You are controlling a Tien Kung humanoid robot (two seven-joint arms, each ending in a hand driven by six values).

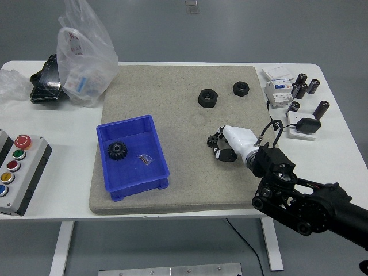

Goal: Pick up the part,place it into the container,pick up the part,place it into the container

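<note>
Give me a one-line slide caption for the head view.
Right robot hand closing around a small black gear on the grey mat, blue plastic bin waiting left.

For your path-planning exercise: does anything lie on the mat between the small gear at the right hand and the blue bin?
Nothing visible does. The mat is bare between the small gear at the right hand and the blue bin.
</note>
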